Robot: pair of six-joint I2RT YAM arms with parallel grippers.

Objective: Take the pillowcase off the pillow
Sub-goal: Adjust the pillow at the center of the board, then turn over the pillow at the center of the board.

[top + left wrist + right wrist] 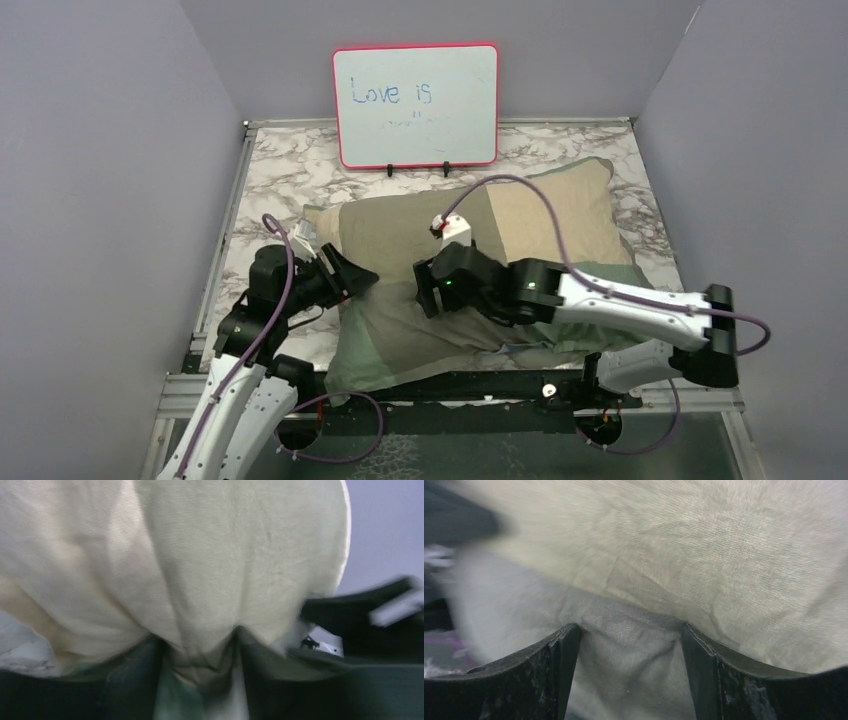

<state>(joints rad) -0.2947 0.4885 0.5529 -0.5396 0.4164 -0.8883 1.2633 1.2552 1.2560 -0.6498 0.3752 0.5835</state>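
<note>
Top external first: how will it handle?
— Soft, light, a bit slippery. The pillowcase [520, 215], pillow hidden inside, lies on the counter [280, 165] before the whiteboard [415, 105]. I'd pinch loose cloth near an edge.
— Jaws?
— Right jaws spread wide, pressed on cloth. Left jaws straddle a puckered fold; whether they're gripping, can't tell.

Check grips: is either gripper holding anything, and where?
Left gripper is opening around a bunched fold of the blue-grey, tan-blocked cloth pillowcase near its left edge. Right gripper is open, holding nothing.
</note>
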